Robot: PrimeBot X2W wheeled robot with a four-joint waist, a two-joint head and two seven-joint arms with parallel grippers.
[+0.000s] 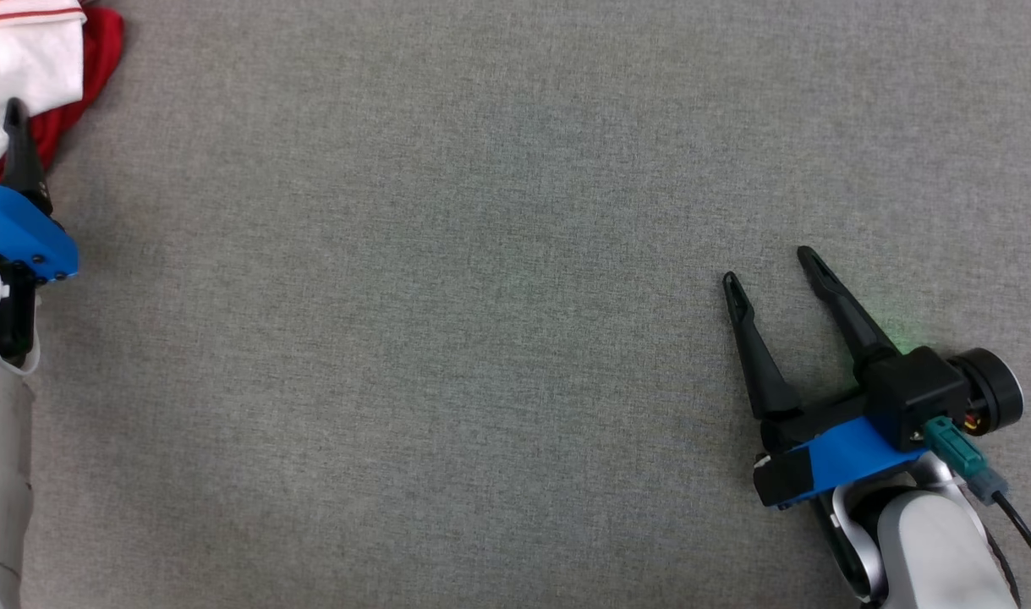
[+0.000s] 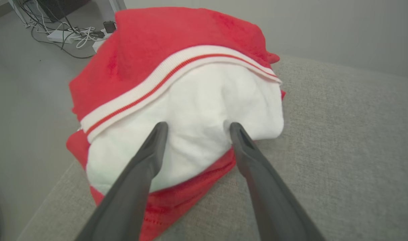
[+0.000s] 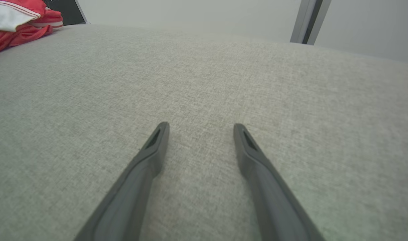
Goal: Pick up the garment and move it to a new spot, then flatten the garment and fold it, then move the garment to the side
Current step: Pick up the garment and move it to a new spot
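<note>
Touching bunched garment (image 2: 190,100): left tool (image 2: 197,129), gaping.

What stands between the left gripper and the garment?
Nothing visible. The left gripper, jaws open, has its tips right at the white part of the garment, which lies bunched at the corner of the grey table.

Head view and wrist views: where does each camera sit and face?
Head view: on the head, facing down at the grey fabric surface; right pincer lower right.
Left wrist view: along the left pincer, tips against the bunched red-and-white garment.
Right wrist view: low along the right pincer, over fabric.
All share the garment.
</note>
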